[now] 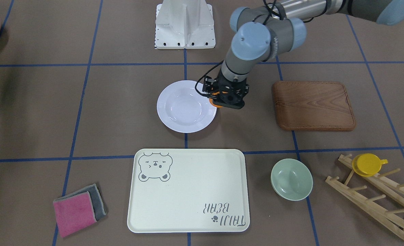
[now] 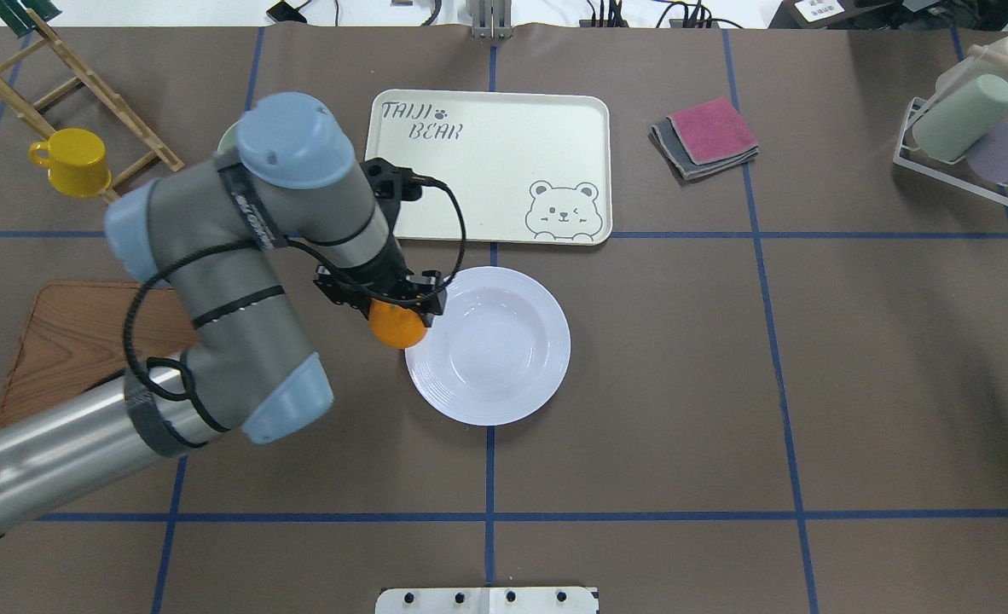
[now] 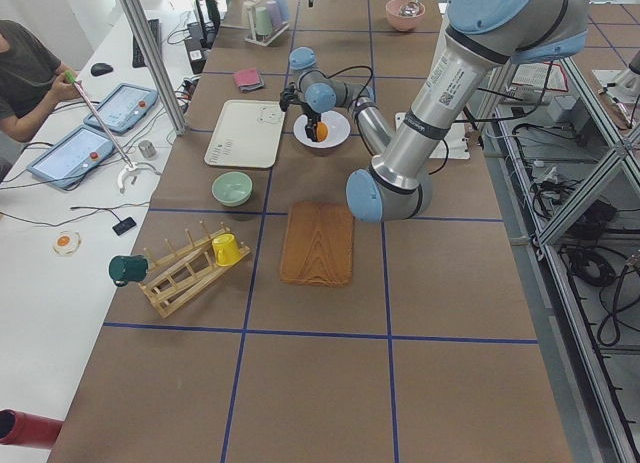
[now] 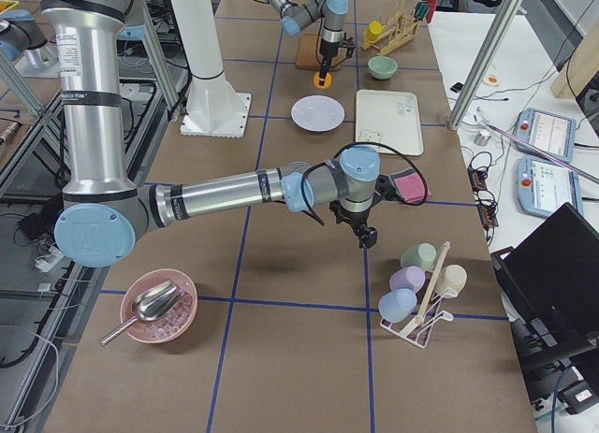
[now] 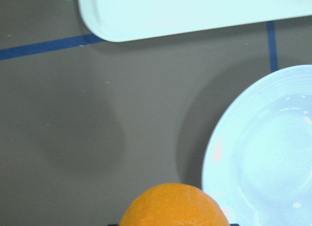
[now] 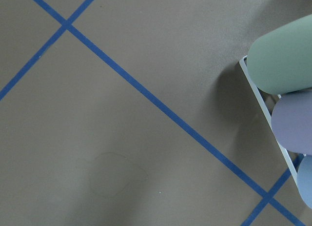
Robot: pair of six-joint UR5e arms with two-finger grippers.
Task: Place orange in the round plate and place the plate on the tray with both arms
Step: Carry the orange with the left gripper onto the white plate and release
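Note:
My left gripper (image 2: 395, 309) is shut on the orange (image 2: 397, 327) and holds it well above the table, at the left edge of the round plate (image 2: 504, 345). In the front-facing view only a sliver of the orange (image 1: 214, 103) shows under the left gripper (image 1: 226, 99), beside the plate's (image 1: 185, 106) rim. The left wrist view shows the orange (image 5: 173, 206) at the bottom and the plate (image 5: 263, 153) to its right. The cream bear tray (image 2: 487, 153) lies bare beyond the plate. My right gripper (image 4: 365, 235) hangs far off near the cup rack; it is open.
A brown wooden board (image 1: 313, 106) lies by the left arm. A pale green bowl (image 1: 291, 179) and a wooden rack with a yellow cup (image 1: 367, 164) sit near the tray. Folded cloths (image 1: 79, 208) lie on its other side. A wire rack of cups (image 2: 973, 128) stands far right.

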